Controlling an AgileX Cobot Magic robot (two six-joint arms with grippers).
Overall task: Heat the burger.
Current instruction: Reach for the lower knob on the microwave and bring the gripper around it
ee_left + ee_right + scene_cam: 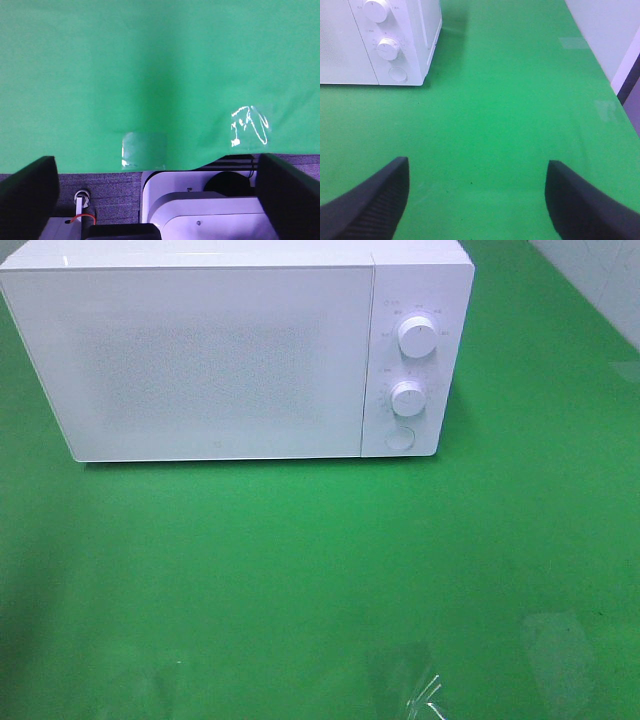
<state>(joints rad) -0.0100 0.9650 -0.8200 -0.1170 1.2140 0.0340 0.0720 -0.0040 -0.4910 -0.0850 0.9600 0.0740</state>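
Observation:
The burger is out of view in every frame. A white microwave [215, 350] stands at the back of the green table with its door shut, and its knob panel also shows in the right wrist view as the microwave [395, 40]. My left gripper [155, 200] is open over the table's near edge, with nothing between its dark fingers [27, 200]. My right gripper [477, 200] is open above bare green cloth, to the right of and in front of the microwave. Neither gripper appears in the exterior high view.
Two dials [416, 337] and a round button [399, 437] sit on the microwave's right panel. Clear tape patches [425, 695] lie on the green cloth [300, 570] near the front edge. A white wall [615, 30] borders the table's right side. A white robot base [200, 210] sits below the table edge.

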